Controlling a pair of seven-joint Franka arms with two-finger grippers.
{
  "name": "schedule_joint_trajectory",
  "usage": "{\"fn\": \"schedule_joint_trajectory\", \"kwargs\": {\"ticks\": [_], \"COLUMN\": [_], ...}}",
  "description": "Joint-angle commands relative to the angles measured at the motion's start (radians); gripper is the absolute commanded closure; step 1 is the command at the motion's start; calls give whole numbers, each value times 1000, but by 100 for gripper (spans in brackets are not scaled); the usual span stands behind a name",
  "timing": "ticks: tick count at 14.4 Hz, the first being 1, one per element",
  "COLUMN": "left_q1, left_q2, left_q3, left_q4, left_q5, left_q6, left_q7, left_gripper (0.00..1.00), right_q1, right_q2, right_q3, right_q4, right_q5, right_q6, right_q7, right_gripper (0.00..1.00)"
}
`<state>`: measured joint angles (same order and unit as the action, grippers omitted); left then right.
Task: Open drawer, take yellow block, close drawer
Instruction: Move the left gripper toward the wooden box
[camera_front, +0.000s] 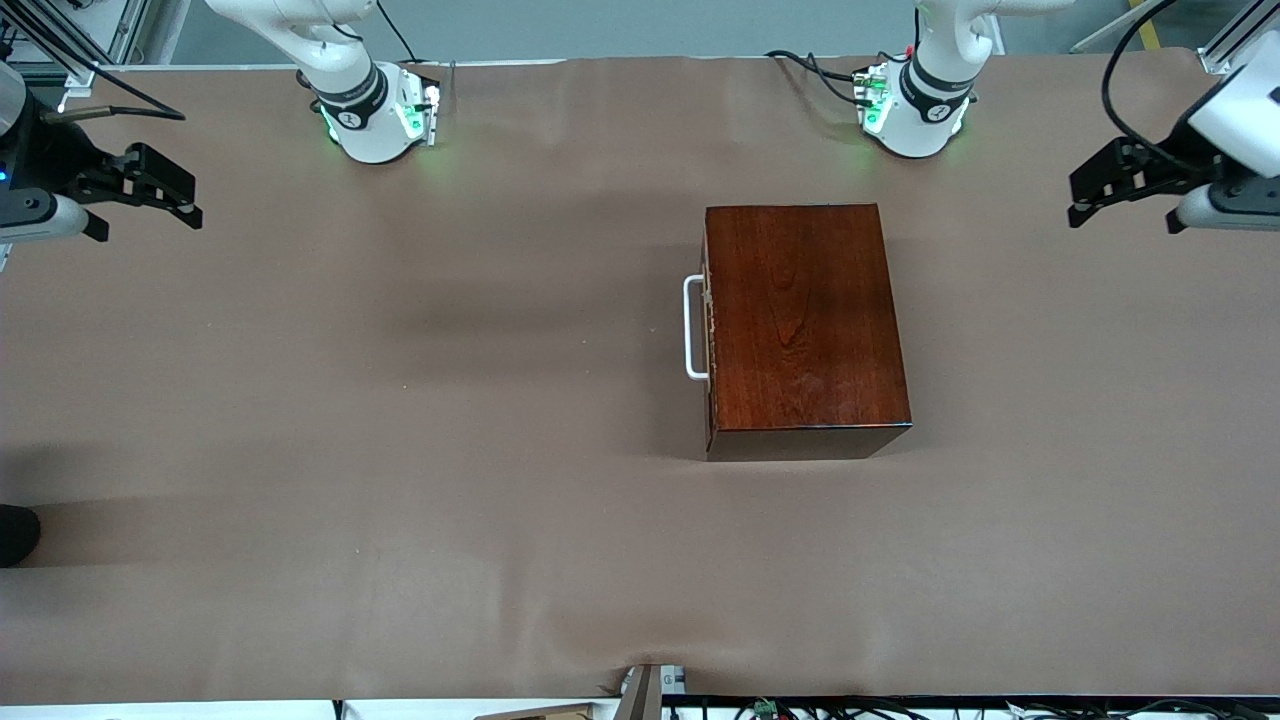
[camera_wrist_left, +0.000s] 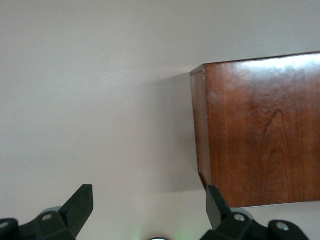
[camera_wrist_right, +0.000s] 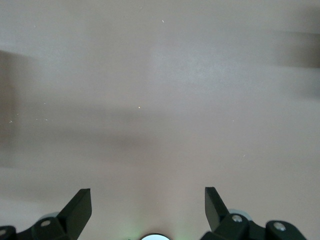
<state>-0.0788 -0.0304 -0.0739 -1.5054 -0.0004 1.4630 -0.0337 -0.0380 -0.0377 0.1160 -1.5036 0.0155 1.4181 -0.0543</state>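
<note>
One drawer (camera_front: 708, 330), two spread claws (camera_front: 160, 190) (camera_front: 1105, 185).

one drawer (camera_front: 712, 330), two tools, one table (camera_front: 400, 450)

Drawer (camera_front: 709, 330): fully shut, its front flush with the glossy dark reddish-brown wooden box (camera_front: 805, 318). The white U-shaped bar handle (camera_front: 692, 328) sits on that front, which faces the right arm's end of the desk. The box stands square and upright on the desk, nearer the left gripper (camera_front: 1095, 195) than the right gripper (camera_front: 160, 192), and well apart from both. Yellow block: not visible in any view.
</note>
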Motion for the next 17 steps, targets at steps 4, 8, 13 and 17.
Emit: {"fn": "schedule_joint_trajectory", "kwargs": {"ticks": [4, 8, 13, 17], "left_q1": [-16, -119, -289, -403], "left_q2": [136, 268, 389, 486], "left_q3": [-133, -170, -156, -152], "left_q4": [92, 188, 223, 267], "left_q5": [-18, 0, 81, 128], "left_q6": [-10, 20, 135, 172], "left_q7": [-126, -233, -325, -513], "left_gripper": [0, 0, 0, 0], "right_q1": [-3, -3, -3, -3], "right_q2": [10, 10, 10, 10], "right_q3": [2, 2, 2, 2], "right_q4": [20, 20, 19, 19], "right_q5": [7, 7, 9, 7], "right_q6": [-13, -13, -18, -19], "right_q7": [10, 8, 8, 8], "right_gripper": [0, 0, 0, 0]}}
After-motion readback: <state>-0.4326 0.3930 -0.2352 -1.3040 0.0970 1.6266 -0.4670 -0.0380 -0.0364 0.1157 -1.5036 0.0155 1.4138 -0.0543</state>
